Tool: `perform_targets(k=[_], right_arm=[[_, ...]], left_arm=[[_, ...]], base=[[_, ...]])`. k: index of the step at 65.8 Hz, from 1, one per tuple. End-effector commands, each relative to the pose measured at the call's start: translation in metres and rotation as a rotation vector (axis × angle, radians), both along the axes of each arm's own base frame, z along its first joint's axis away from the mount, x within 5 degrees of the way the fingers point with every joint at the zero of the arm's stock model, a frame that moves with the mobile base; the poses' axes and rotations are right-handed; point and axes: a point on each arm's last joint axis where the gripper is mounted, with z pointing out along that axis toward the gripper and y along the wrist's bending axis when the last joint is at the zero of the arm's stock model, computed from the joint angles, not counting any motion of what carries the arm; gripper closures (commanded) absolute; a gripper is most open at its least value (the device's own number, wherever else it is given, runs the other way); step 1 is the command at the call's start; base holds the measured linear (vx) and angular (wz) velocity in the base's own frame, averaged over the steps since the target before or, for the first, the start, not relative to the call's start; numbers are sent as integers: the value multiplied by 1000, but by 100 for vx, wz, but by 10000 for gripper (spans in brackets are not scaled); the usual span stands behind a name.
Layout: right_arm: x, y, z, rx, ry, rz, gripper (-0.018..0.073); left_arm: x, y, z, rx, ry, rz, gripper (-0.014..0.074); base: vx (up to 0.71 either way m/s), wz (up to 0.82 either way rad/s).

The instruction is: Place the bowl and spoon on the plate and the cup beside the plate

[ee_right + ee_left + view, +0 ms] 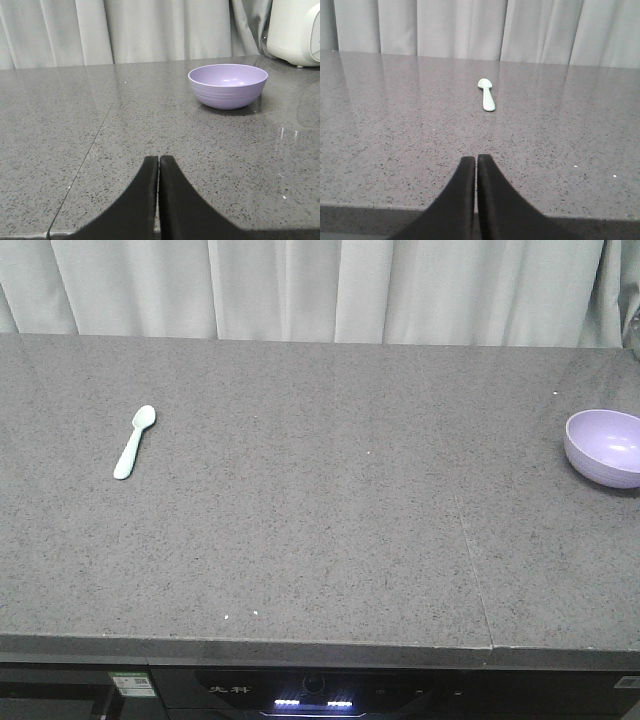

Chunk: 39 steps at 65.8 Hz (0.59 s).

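Spoon lies far left, bowl far right on the countertop — broad stone between; left gripper and right gripper sit at its front edge, fingers pressed together.

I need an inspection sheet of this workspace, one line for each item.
Surface: grey speckled countertop, one thin seam.
Job's things: spoon lies at the left; bowl upright at the right, appears empty; plate and cup not seen.
Clutter: white appliance behind the bowl.
Grippers: left gripper and right gripper both shut, holding nothing.
Cables: nothing seen.
Surroundings: pale curtain behind; dark panel with lights under the front edge.
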Motion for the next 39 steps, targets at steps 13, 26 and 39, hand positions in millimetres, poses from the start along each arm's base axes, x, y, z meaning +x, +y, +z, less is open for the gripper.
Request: perform_targets(k=[13, 26, 39], right_arm=[[0, 0, 2, -15, -68, 1, 564], [0, 0, 2, -15, -68, 1, 564], [0, 0, 2, -15, -68, 1, 564]], left_arm=[[0, 0, -3, -10, -57, 0, 602], [0, 0, -3, -10, -57, 0, 602], [0, 0, -3, -10, -57, 0, 602]], base=[[1, 1], [1, 0], [1, 1]])
